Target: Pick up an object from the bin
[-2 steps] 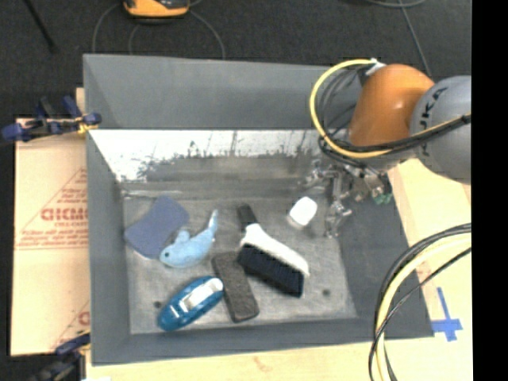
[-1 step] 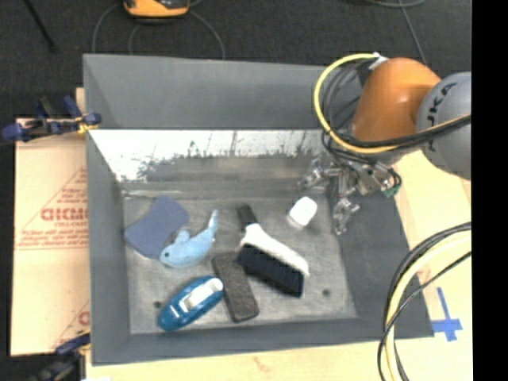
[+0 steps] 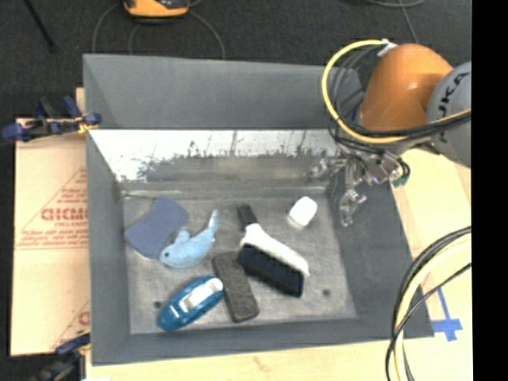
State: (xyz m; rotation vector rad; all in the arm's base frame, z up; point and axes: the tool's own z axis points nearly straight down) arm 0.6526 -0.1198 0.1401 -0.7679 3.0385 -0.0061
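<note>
The arm enters from the right, its orange wrist cover (image 3: 399,87) above the right rear corner of the grey metal bin (image 3: 198,94), with looped cables (image 3: 332,101) beside it. The end effector (image 3: 348,206) hangs low over the right side of the bin, near where the sloping right wall meets the floor. Whether it is released or clenched cannot be told from this view; nothing is seen in its grasp. The nearest item is a small white cap-shaped piece (image 3: 302,211), lying on the floor toward the right rear, just to the left of the end effector and apart from it. Next nearest is a black brush with a white back (image 3: 274,264), lying diagonally at mid-floor. A dark grey oblong block (image 3: 236,286) lies against the brush's left end. Further left lie a light blue whale-shaped toy (image 3: 190,246) and a slate-blue flat pad (image 3: 153,226), the toy overlapping the pad's lower right edge. A blue and white oval item (image 3: 189,302) rests at the front left, just beside the block. A short dark handle extends from the rear end of the brush.
</note>
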